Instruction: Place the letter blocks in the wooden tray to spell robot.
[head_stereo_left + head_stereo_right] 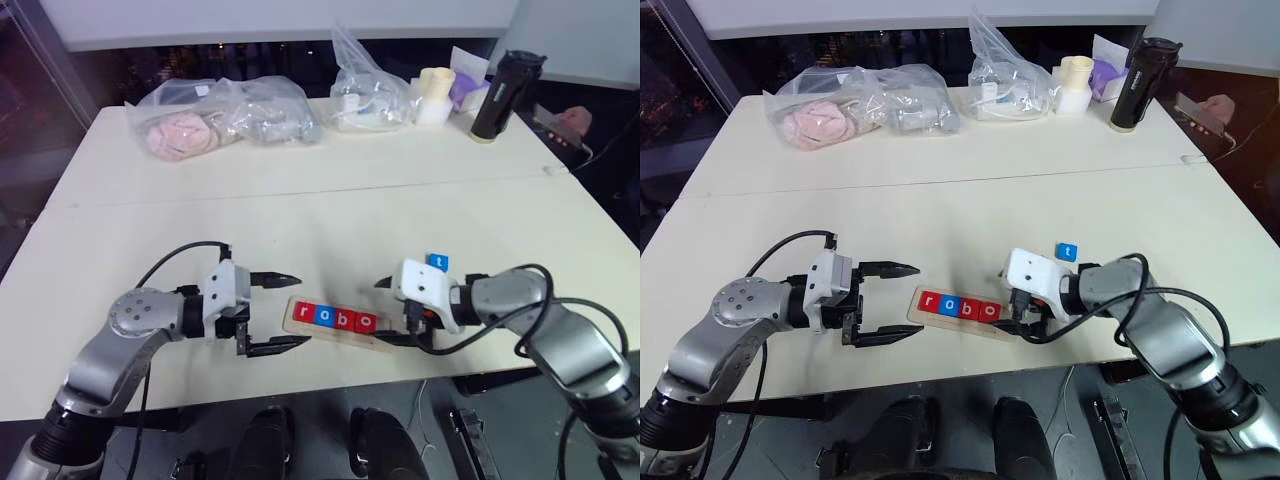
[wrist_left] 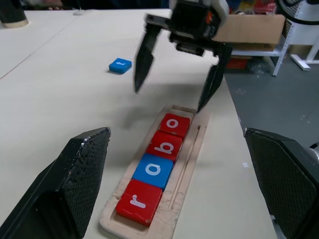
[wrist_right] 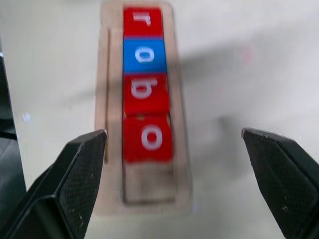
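A: How far along is the spelling?

B: Four letter blocks, r, o, b, o (image 2: 172,124), sit in the wooden tray (image 2: 187,164), between the two grippers. The last slot, under the right gripper (image 1: 398,312), is bare.

A: And the t?

B: The blue t block (image 1: 437,262) lies on the table (image 1: 300,190) just beyond that gripper. Right gripper and left gripper (image 1: 287,311) are both spread wide, holding nothing.

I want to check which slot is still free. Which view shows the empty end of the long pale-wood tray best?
The right wrist view: the long pale-wood tray fills the frame, bare slot nearest, just past the second red o tile. The left wrist view shows that end beneath the right hand. In both eye views the right hand partly covers it.
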